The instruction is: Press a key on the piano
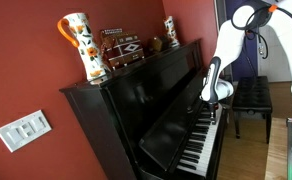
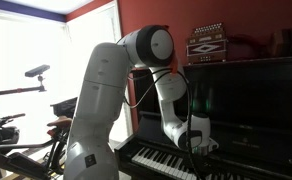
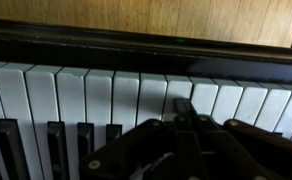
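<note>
**Closed gripper poised over the keyboard**

The large glossy black upright piano (image 1: 136, 100) sits directly beneath the jaws, and its long row of white and black keys (image 3: 106, 95) runs out to either side of them. The dark Robotiq gripper (image 3: 180, 115) points down at a white key. In the wrist view its jaws look clenched together on nothing, probably so that the two tips act as one blunt finger, narrow enough to strike a single key. In an exterior view the white arm (image 2: 106, 90) reaches in from the keyboard's front. This likely keeps the wrist clear of the open key lid (image 1: 171, 125) behind the jaws. Whether the tips already touch the key cannot be told.
</note>
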Action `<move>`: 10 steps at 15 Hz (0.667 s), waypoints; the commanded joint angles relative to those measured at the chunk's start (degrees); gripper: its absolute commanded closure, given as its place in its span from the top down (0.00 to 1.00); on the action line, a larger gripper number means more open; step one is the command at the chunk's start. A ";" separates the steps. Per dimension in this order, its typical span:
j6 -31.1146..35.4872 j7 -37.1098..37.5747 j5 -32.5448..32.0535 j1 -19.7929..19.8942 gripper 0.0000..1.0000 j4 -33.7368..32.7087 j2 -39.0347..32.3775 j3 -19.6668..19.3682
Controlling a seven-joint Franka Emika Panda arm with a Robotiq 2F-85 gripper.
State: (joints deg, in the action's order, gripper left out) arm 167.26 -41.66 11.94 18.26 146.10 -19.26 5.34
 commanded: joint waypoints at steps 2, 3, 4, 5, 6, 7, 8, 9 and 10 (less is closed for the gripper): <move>1.23 0.59 -1.32 1.68 0.00 -0.52 -1.47 1.07; 1.17 0.49 -1.24 1.83 0.00 -0.54 -1.55 1.22; 1.17 0.54 -1.28 1.82 0.00 -0.54 -1.63 1.23; 1.24 0.69 -1.53 1.65 0.00 -0.56 -1.86 1.10; 1.20 0.68 -1.58 1.69 0.00 -0.59 -2.04 1.15; 1.21 0.75 -1.68 1.67 0.00 -0.62 -2.21 1.12; 1.21 0.80 -1.77 1.69 0.00 -0.69 -2.42 1.13; 1.20 0.84 -1.88 1.71 0.00 -0.76 -2.55 1.11; 1.15 0.87 -1.95 1.75 0.00 -0.85 -2.66 1.12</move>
State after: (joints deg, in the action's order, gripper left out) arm 167.33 -41.66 11.60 18.76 145.80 -20.14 5.71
